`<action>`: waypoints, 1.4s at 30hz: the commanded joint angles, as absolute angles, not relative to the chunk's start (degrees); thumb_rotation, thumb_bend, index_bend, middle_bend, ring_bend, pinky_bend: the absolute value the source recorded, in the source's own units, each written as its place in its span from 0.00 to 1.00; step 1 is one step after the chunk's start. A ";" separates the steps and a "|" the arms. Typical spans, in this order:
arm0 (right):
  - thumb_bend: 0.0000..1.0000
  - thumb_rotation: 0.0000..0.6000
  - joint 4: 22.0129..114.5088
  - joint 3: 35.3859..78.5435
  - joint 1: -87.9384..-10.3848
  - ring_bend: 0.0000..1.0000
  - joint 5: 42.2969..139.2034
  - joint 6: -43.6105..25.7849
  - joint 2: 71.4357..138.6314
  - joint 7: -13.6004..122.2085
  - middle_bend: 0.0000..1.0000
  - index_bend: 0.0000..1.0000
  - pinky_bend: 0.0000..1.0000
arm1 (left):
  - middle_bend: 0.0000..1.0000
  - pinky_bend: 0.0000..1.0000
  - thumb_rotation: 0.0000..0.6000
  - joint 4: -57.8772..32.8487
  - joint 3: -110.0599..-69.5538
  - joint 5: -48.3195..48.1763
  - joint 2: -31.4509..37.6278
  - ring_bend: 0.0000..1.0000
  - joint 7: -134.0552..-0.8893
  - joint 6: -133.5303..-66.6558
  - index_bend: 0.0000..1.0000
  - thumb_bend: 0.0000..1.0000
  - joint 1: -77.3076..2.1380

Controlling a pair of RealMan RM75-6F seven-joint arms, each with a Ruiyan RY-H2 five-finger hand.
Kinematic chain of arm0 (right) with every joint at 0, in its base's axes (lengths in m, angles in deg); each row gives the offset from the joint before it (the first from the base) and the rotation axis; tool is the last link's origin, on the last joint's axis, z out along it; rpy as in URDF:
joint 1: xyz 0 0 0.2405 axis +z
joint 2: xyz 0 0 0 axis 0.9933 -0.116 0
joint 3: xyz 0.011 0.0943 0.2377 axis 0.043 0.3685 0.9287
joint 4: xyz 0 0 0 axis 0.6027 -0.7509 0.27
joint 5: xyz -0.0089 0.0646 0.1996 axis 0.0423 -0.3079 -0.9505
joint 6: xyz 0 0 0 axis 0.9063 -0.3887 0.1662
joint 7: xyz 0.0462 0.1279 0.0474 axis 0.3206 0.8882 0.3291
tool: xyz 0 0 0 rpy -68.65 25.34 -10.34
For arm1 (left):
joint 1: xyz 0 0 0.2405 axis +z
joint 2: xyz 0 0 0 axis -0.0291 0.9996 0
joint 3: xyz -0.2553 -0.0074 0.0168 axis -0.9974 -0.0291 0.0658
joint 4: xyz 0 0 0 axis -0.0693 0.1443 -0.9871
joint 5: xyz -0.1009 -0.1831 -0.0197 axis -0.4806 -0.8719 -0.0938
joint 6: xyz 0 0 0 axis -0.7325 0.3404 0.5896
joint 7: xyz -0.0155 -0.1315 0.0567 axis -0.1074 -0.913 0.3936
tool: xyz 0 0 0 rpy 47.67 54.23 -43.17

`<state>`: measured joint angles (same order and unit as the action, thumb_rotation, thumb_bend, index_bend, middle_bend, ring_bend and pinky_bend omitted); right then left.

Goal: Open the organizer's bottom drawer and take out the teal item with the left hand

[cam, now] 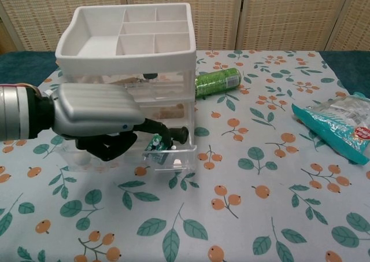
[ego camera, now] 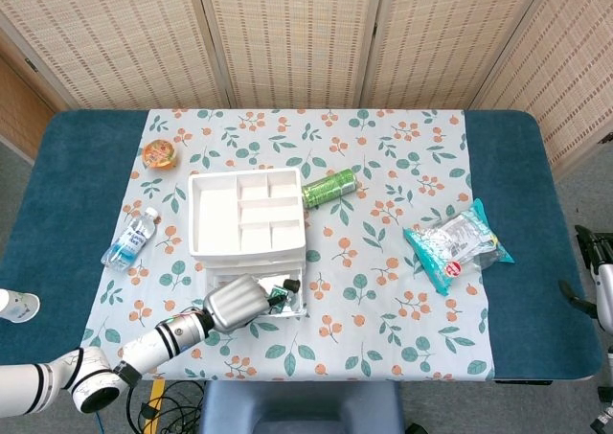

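The organizer (cam: pixel 130 36) has a white divided top tray over clear drawers, and in the head view the organizer (ego camera: pixel 247 214) stands left of the table's centre. Its bottom drawer (cam: pixel 180 157) is pulled out toward me. The small teal item (cam: pixel 155 147) stands tilted inside the drawer's front right part. My left hand (cam: pixel 95 114) reaches into the drawer from the left, its dark fingers open around the teal item, not yet pinching it. From above, the left hand (ego camera: pixel 238 303) covers most of the drawer (ego camera: pixel 297 308). My right hand (ego camera: pixel 596 281) shows only partly at the right edge.
A green can (ego camera: pixel 329 188) lies just right of the organizer. A teal snack bag (ego camera: pixel 456 243) lies further right. A water bottle (ego camera: pixel 131 238) and an orange-lidded cup (ego camera: pixel 159 153) sit left of the organizer. A white object (ego camera: pixel 17 306) is at the left edge.
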<state>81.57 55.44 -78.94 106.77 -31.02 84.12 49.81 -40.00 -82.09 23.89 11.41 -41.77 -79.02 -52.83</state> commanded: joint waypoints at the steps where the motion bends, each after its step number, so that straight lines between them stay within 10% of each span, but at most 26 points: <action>1: 0.26 1.00 81.51 55.43 -78.93 0.25 106.83 -31.01 84.16 49.86 0.25 0.12 0.18 | 0.96 1.00 1.00 -40.59 -82.06 22.58 11.68 0.99 -39.98 -79.11 0.24 0.84 -52.63; 42: 0.26 1.00 82.18 55.49 -79.54 0.26 107.41 -32.22 84.06 49.90 0.25 0.12 0.19 | 0.95 1.00 1.00 -46.03 -80.73 16.39 14.44 0.97 -25.52 -89.17 0.32 0.83 -49.54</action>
<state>82.18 55.50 -79.52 107.40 -32.21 84.07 49.88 -46.68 -80.68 14.59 14.69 -23.84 -88.43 -49.85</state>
